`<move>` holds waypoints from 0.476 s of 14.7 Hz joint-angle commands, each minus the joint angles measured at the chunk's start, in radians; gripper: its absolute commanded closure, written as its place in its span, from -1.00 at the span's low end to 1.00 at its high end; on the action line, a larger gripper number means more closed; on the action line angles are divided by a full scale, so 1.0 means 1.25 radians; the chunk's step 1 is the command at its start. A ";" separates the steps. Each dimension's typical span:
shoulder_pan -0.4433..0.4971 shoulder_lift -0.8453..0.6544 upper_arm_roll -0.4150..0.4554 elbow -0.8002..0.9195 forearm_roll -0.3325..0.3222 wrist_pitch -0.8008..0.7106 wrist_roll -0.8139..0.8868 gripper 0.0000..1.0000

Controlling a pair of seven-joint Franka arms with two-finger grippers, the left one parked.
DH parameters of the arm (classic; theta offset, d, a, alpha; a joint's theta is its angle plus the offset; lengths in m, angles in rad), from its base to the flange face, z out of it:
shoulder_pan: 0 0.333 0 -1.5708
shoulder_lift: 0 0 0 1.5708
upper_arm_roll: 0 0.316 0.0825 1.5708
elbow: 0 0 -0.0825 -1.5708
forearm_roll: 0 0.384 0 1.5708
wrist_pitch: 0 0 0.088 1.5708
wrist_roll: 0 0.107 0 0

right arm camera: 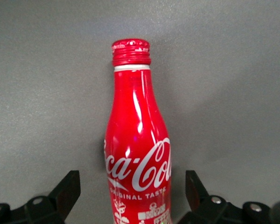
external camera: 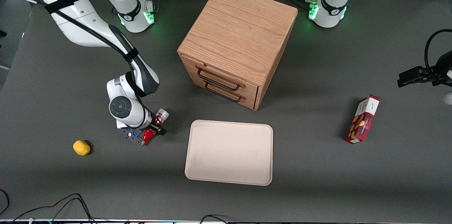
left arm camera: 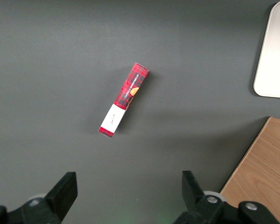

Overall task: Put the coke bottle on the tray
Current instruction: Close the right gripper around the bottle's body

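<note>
Five things share the dark table, and the biggest is the wooden drawer cabinet [external camera: 237,42] standing at the middle, farther from the front camera than everything else. In front of its two drawers lies the tray [external camera: 229,152], flat, beige and bare. The red snack box [external camera: 362,119] lies well apart, toward the parked arm's end of the table. The coke bottle [right arm camera: 137,154] lies on its side on the table toward the working arm's end, near the tray but not touching it, and the small yellow object [external camera: 81,147] sits farther out still toward that end.

The right gripper [external camera: 154,129] is down over the bottle. In the right wrist view its fingers [right arm camera: 65,191] stand wide on either side of the red body, with clear gaps showing, so the jaws are spread and hold nothing yet.

Judging by this, the step in hand is the grasp: the approach looks complete and the bottle is bracketed. The next move calls for closing squarely on the body, since a round, glossy bottle may roll or slip, then lifting and carrying it sideways to the tray.
</note>
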 commanded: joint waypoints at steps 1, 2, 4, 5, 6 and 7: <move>-0.004 0.008 0.006 0.005 -0.039 0.013 0.030 -0.96; -0.005 0.008 0.006 0.004 -0.040 0.013 0.030 -0.92; -0.004 0.008 0.006 0.004 -0.041 0.013 0.030 -0.44; -0.005 0.008 0.006 0.003 -0.042 0.013 0.030 0.24; -0.004 0.008 0.006 0.003 -0.042 0.013 0.030 0.98; -0.004 0.007 0.006 0.003 -0.042 0.013 0.030 1.00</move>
